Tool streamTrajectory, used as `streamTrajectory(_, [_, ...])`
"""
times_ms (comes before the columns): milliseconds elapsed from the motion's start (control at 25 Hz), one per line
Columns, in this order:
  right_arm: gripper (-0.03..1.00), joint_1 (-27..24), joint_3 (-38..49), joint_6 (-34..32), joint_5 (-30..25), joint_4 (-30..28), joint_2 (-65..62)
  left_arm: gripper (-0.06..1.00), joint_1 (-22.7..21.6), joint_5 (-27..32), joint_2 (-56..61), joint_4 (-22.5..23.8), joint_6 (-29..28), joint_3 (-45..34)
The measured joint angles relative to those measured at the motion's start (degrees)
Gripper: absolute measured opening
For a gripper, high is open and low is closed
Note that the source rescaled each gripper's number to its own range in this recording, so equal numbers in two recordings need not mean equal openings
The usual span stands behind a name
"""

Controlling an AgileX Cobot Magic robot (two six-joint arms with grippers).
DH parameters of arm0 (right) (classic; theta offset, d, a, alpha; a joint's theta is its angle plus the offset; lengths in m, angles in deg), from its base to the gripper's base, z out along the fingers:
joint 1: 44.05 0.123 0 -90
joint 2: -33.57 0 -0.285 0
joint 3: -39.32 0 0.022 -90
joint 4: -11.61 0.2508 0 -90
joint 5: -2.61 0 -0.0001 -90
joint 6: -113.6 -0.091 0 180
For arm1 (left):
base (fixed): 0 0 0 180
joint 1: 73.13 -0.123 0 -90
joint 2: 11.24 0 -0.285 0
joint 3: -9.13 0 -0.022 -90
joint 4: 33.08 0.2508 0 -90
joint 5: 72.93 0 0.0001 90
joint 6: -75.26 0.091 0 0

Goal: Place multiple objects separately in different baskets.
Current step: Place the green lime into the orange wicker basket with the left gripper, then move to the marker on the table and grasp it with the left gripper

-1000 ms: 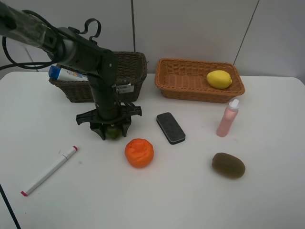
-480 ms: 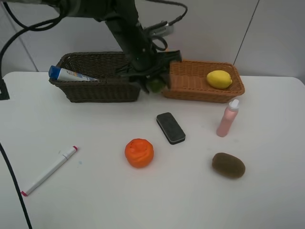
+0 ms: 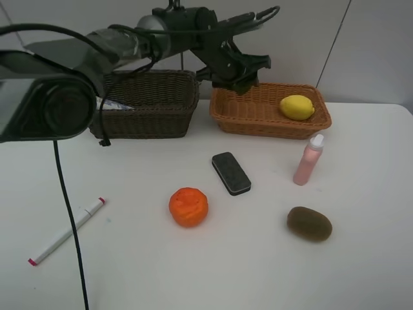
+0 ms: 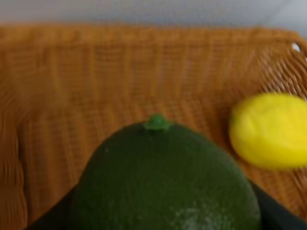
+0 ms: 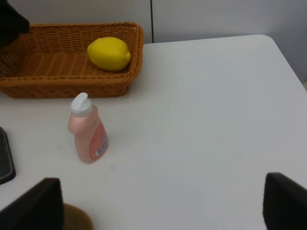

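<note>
Pinches the green lime (image 4: 163,182) between the dark fingers (image 4: 276,215) of the left gripper (image 3: 240,81), only their edges showing past the fruit. Hangs above the light wicker basket (image 3: 222,119), over the end farthest from the yellow lemon (image 3: 297,106) lying inside at the other end. Risks a bounce if let go from up here: round fruit, shallow wall, so likely to hop the rim onto the table (image 3: 129,258), or roll into the lemon and knock it. Could also clip the basket's rim on the way down and shove the basket askew. Shows the right gripper (image 5: 163,206) spread wide, nothing between its fingers, well apart from the basket on the lemon's side.
</note>
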Motion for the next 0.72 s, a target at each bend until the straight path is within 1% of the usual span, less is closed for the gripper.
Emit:
streamTrajectory(40, [0.98,0.00,0.00,0.00,0.00,0.00,0.00,0.71,0.00,-1.38,-1.45,0.43,0.78,1.05])
streamTrajectory(80, [0.98,0.00,0.00,0.00,0.00,0.00,0.00,0.78,0.00,-2.55,-2.57,0.62,1.31,2.00])
streamTrajectory(120, [0.98,0.00,0.00,0.00,0.00,0.00,0.00,0.88,0.00,-3.18,-3.21,0.68,1.49,2.46])
streamTrajectory(160, [0.98,0.00,0.00,0.00,0.00,0.00,0.00,0.94,-0.06,-3.59,-3.57,0.73,1.66,2.62])
streamTrajectory(200, [0.98,0.00,0.00,0.00,0.00,0.00,0.00,0.97,-0.18,-3.79,-3.68,0.74,1.82,2.83])
streamTrajectory(320, [0.98,0.00,0.00,0.00,0.00,0.00,0.00,1.00,-0.25,-3.64,-3.50,0.80,1.94,3.74])
streamTrajectory(400, [0.98,0.00,0.00,0.00,0.00,0.00,0.00,1.00,-0.30,-0.99,-2.74,0.74,1.99,4.95])
streamTrajectory(520, [0.98,0.00,0.00,0.00,0.00,0.00,0.00,1.00,-0.31,9.25,-0.39,0.60,1.99,7.10])
streamTrajectory(640, [0.98,0.00,0.00,0.00,0.00,0.00,0.00,1.00,-0.31,25.00,3.16,0.58,1.80,9.13])
streamTrajectory(720, [0.98,0.00,0.00,0.00,0.00,0.00,0.00,1.00,-0.31,33.70,5.14,0.58,1.54,10.37])
